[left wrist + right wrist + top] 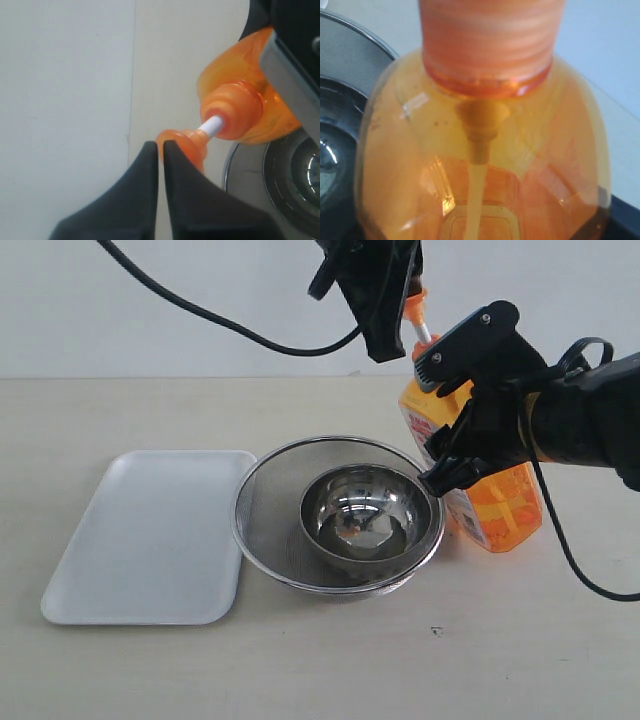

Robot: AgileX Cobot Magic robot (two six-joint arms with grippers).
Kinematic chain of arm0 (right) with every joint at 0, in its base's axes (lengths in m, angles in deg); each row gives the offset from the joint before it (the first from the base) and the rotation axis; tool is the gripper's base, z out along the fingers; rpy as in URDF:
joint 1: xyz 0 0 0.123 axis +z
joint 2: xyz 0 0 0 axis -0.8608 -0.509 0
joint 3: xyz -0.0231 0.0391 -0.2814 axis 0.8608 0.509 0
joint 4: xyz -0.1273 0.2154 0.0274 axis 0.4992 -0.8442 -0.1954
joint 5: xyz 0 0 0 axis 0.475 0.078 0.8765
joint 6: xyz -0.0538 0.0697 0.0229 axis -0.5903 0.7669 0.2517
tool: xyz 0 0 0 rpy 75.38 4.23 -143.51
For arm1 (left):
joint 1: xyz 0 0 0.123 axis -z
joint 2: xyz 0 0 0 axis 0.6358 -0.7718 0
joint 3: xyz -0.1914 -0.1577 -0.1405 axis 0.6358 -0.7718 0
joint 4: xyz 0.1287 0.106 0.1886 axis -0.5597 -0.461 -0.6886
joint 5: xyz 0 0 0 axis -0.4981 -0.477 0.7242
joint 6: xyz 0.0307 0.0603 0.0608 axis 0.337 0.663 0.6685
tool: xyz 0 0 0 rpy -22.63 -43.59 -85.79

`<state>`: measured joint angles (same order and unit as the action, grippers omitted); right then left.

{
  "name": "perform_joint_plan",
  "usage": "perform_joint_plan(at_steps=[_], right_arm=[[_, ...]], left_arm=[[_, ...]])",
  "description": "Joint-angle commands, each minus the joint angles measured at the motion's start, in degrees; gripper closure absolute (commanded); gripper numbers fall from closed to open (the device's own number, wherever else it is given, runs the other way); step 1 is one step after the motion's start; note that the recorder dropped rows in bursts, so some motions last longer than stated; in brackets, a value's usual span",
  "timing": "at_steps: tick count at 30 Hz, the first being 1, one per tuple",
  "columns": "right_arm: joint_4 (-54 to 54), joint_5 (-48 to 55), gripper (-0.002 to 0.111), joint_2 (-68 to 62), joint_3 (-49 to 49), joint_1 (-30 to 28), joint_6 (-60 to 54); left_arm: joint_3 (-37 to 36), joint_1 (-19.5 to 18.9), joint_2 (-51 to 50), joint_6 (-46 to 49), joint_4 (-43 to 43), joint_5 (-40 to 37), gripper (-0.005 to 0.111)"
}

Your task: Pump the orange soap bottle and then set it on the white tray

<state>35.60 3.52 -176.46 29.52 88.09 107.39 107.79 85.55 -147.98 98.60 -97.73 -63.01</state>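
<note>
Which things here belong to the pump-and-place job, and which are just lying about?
Job:
- bottle, held tilted in the right tool
- left tool, at the pump head
- tray

Lying about:
- strainer, between tray and bottle
- bowl, sitting inside the strainer

Tray (pixel 150 535): flat on the surface (pixel 400 670), at the left of the exterior view.
Strainer (pixel 270 505): on the surface, just right of the tray, rims almost touching.
Bowl (pixel 330 505): inside the strainer, in the middle.
Soap bottle (pixel 505 505): just right of the strainer, tilted, with its top leaning over the strainer's far rim.
Right claw (pixel 452 410): clamped around the bottle's body.
Left claw (pixel 160 150): above the bottle, tips together at the pump head (pixel 184 146).
</note>
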Motion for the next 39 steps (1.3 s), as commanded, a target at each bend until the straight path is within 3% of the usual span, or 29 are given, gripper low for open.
perform_joint_plan(at_steps=[1,39], right_arm=[[1.00,0.98,0.108,1.34,-0.22,-0.17,-0.43],[1.00,0.77,0.108,1.34,-0.22,-0.17,-0.43]], left_arm=[[-0.07,0.21,-0.62,0.20,1.81,-2.71,0.102],[-0.07,0.41,-2.68,3.14,7.36,-4.01,0.102]])
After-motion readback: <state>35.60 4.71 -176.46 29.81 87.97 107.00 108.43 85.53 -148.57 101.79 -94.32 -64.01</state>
